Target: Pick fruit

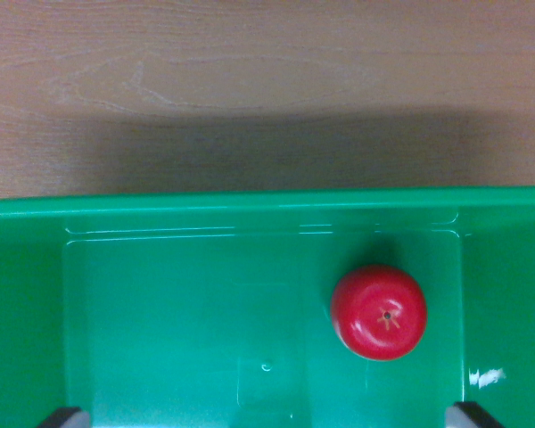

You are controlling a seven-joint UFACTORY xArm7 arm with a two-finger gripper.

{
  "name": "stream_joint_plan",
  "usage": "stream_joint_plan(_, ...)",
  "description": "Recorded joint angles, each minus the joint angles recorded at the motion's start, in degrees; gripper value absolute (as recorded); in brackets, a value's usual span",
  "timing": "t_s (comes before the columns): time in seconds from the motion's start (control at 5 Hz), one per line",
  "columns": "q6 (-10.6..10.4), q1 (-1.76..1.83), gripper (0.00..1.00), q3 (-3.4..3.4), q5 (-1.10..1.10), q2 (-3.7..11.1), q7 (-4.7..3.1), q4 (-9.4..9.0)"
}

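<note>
One fruit, a glossy red apple (pixel 379 312), lies alone in the green bin (pixel 250 207), which I take as my landmark throughout. The apple rests on the bin's floor with its stem dimple turned up toward the camera, nearer the far wall than the near edge, and toward the wall on the wrist view's right, though apart from both. I judge that a round fruit settles this way because the floor is flat and nothing crowds it.

Beyond the bin's far rim runs a pale wooden tabletop (pixel 250 80), darkened just beside the rim by a broad shadow. At the near edge of the bin, in the picture's bottom corners, I see two dark fingertips (pixel 64 417) of the gripper (pixel 267 419); they stand wide apart with nothing between them, so the claw is released and spread.

The apple sits off the midline between the fingers, toward the wrist view's right. I judge the grasp not yet begun: the wrist would need to shift that way over the bin before descending.
</note>
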Motion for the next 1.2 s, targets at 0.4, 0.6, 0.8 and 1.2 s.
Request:
stream_joint_plan(0.4, -1.8, -0.32, 0.0, -0.25, 0.1, 0.98, -0.27, -1.21)
stream_joint_plan(0.6, -1.8, -0.32, 0.0, -0.25, 0.1, 0.98, -0.27, -1.21)
stream_joint_plan(0.8, -3.9, -0.69, 0.0, -0.55, 0.22, 2.12, -0.58, -2.63)
stream_joint_plan(1.2, -6.2, -1.09, 0.0, -0.87, 0.34, 3.37, -0.92, -4.17)
